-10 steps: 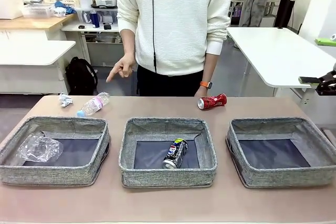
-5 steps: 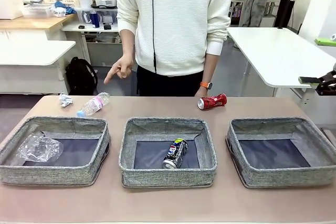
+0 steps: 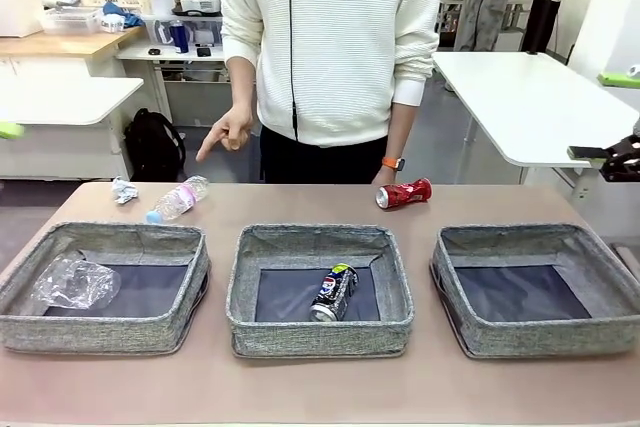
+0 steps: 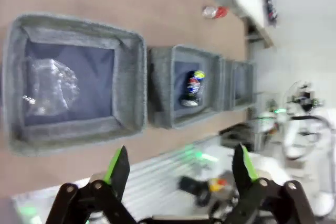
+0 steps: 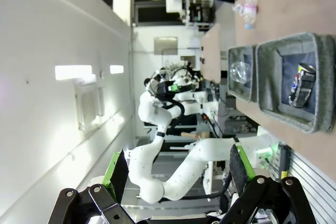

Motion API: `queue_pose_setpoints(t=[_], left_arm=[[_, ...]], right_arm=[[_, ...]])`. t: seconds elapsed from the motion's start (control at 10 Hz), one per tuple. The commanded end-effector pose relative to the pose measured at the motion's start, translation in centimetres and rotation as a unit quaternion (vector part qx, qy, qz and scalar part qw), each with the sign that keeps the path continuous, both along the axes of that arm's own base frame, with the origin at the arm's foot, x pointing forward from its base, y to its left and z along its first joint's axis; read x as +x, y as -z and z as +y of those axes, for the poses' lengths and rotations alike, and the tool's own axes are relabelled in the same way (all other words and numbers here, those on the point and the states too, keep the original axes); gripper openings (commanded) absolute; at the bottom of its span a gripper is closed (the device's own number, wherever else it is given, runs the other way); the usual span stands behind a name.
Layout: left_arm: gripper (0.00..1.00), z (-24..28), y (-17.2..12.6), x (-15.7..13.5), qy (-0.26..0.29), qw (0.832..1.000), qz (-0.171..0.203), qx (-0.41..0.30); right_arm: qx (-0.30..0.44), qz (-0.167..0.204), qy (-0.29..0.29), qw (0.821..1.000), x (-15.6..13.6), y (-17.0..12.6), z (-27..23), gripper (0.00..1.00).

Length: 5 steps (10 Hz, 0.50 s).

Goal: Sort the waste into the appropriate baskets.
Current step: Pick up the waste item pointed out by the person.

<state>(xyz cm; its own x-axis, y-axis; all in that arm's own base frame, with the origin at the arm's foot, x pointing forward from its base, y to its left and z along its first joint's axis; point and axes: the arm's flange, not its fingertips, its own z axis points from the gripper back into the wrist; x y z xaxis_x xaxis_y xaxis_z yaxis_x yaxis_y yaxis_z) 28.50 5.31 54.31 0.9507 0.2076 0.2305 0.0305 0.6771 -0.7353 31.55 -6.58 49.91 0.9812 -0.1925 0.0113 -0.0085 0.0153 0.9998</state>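
Choosing the next piece of waste is judged to be the step in hand, as both end effectors are seen spread wide and empty. The left gripper (image 4: pixel 182 162) is held high above the near side of the table (image 3: pixel 300 387), and the right gripper (image 5: pixel 177 162) is held off to one side, well apart from everything. Three pieces lie on the far strip of the table: a small bottle (image 3: pixel 178 199) on its side, a paper ball (image 3: pixel 124 190) just beside it, and a crushed red can (image 3: pixel 404 193) beyond the gap between two baskets. The person's hand (image 3: pixel 228 133) is pointed down towards the bottle's end, so that piece is probably meant. It would best be approached from above, with the jaws set square across its body and carried over the soft walls without brushing them. In the left basket (image 3: pixel 100 332) a clear plastic cup (image 3: pixel 75 282) is lodged near the left wall. In the middle basket (image 3: pixel 320 335) a Pepsi can (image 3: pixel 333 293) lies on its side. Nothing is seen in the right basket (image 3: pixel 540 339).
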Motion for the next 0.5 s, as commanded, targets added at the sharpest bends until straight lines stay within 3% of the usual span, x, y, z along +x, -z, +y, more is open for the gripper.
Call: queue_pose_setpoints(t=[0.0, 0.1, 0.2, 0.3, 0.4], left_arm=[[1.00, -4.3, 1.5, 3.5, 0.096, 0.958, -0.018, 0.269], [1.00, -7.3, 2.5, 5.0, 0.069, 0.945, -0.042, 0.317], [1.00, -9.1, 3.4, 5.8, 0.087, 0.937, -0.040, 0.336], [1.00, -9.2, 3.6, 7.0, -0.032, 0.918, -0.099, 0.383], [1.00, -10.0, 1.9, 4.4, 0.089, 0.965, -0.036, 0.246]], right_arm=[[0.007, -0.002, 0.005, 1.000, 0.2, -0.2, 0.1, 1.00], [0.007, -0.002, 0.005, 1.000, 0.2, -0.2, 0.1, 1.00], [0.007, -0.002, 0.005, 1.000, 0.2, -0.2, 0.1, 1.00], [0.007, -0.002, 0.005, 1.000, 0.2, -0.2, 0.1, 1.00], [0.007, -0.002, 0.005, 1.000, 0.2, -0.2, 0.1, 1.00]])
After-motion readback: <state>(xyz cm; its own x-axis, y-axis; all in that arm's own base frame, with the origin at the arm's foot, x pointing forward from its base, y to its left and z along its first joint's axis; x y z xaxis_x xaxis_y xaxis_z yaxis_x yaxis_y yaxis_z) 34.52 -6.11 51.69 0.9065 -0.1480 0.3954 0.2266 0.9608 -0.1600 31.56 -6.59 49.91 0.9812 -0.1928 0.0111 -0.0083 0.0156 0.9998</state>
